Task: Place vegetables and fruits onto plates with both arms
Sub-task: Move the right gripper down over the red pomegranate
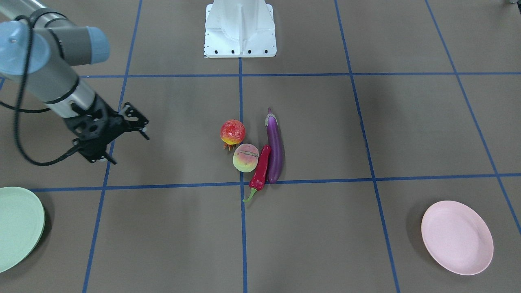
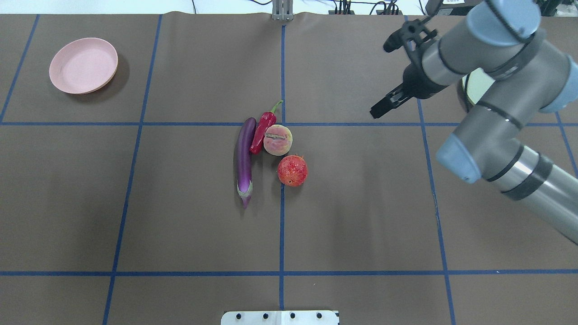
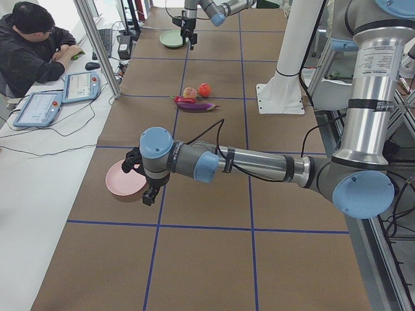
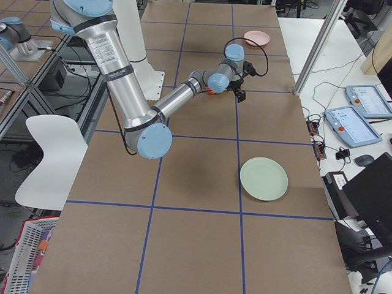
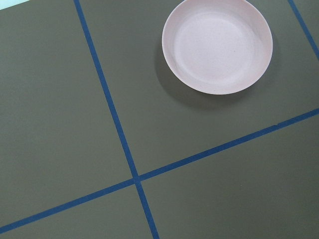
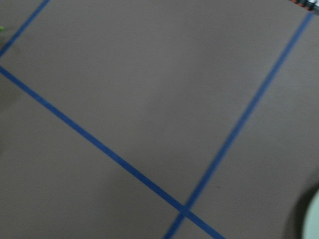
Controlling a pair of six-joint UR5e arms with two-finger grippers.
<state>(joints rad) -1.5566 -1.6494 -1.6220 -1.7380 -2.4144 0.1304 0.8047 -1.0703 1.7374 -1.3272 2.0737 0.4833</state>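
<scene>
The purple eggplant, red chili, peach and pomegranate-like ball lie close together at the table's middle. In the overhead view the eggplant is leftmost. The pink plate and the mint green plate are empty at opposite ends. My right gripper hangs open and empty between the produce and the green plate; it also shows in the overhead view. My left gripper shows only in the exterior left view, above the pink plate; it is open.
The white pedestal stands at the robot's side of the table. Blue tape lines grid the brown mat. An operator sits at a desk with tablets beside the table. The left wrist view shows the pink plate from above.
</scene>
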